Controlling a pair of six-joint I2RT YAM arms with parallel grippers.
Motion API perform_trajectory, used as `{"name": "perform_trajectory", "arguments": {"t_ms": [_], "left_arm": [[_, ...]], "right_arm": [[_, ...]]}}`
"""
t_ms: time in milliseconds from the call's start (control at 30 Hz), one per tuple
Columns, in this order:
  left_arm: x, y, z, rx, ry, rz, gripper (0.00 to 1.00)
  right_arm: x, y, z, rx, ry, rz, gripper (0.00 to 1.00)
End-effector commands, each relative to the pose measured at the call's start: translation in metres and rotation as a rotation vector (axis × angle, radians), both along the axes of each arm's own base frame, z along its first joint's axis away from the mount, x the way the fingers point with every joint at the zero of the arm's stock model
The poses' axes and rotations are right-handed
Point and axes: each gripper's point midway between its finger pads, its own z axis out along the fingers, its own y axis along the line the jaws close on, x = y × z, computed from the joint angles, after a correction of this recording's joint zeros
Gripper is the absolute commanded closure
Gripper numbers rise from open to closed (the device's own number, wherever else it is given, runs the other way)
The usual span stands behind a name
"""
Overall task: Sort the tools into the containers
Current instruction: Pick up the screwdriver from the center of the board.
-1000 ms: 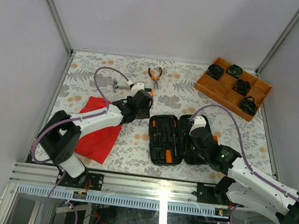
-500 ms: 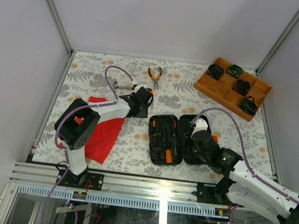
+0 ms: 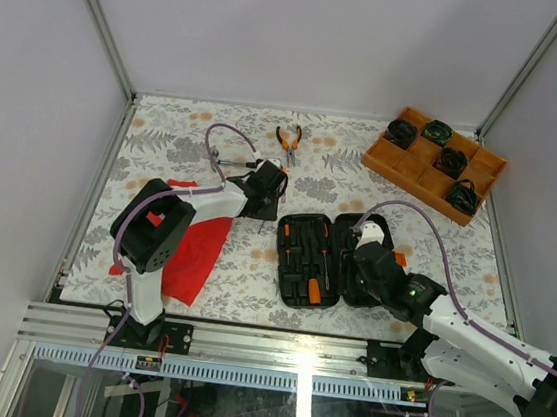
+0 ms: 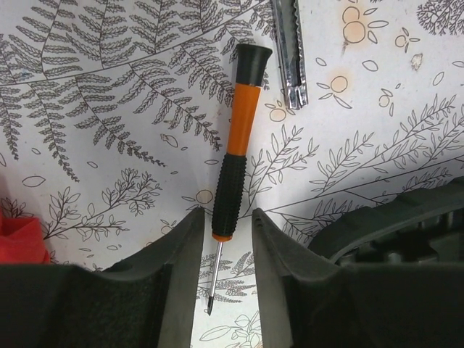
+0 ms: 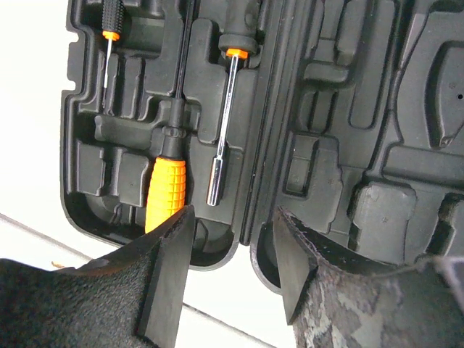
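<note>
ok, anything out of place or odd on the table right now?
Nothing is damaged or spilled. Several tools lie loose outside the case, among them the pliers, a hammer-like tool and a utility knife toward the far side, and a small screwdriver between the open fingers of the left gripper, not gripped. Several case slots are empty. A red cloth lies rumpled under the left arm.

Top view sits high above and behind the arm bases, looking down and forward, wide enough for the whole table [image 3: 166, 135]. Left wrist camera is in close, facing down past the left gripper [image 4: 227, 221] at frame bottom; the utility knife at its upper edge also shows above centre in the top view. Right wrist camera is close over the open tool case [image 5: 348, 145], right gripper [image 5: 233, 217] at frame bottom; same case, top view's centre.
</note>
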Motion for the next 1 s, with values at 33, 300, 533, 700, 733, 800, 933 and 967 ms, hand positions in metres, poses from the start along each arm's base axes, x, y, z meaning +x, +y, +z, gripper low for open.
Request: {"name": "perform_trajectory", "arguments": {"t_ms": [33,300,533,700,733,800,933,967], "left_arm": [[0.006,-0.003,-0.006,-0.004,-0.002,-0.016,0.75],[-0.007,0.009,-0.001,0.003,-0.013,0.002,0.94],[-0.020,0.019,0.026,-0.034,-0.060,0.031,1.00],[-0.032,0.022,0.064,-0.115,-0.129,0.034,1.00],[-0.038,0.021,0.068,-0.139,-0.134,0.019,1.00],[-0.048,0.014,0.083,-0.211,-0.160,-0.034,1.00],[-0.069,-0.002,0.116,-0.369,-0.212,-0.125,1.00],[-0.074,-0.006,0.125,-0.411,-0.224,-0.143,1.00]], "right_arm": [[0.002,0.004,-0.001,0.034,-0.007,-0.029,0.46],[0.003,0.004,-0.007,0.060,0.006,-0.069,0.46],[0.011,0.011,0.003,0.075,-0.014,-0.084,0.46],[0.021,0.019,0.027,0.139,-0.054,-0.119,0.46],[0.023,0.020,0.032,0.161,-0.061,-0.132,0.46],[0.028,0.024,0.044,0.218,-0.086,-0.157,0.45],[0.038,0.032,0.077,0.345,-0.145,-0.208,0.46],[0.041,0.035,0.090,0.399,-0.174,-0.216,0.46]]}}
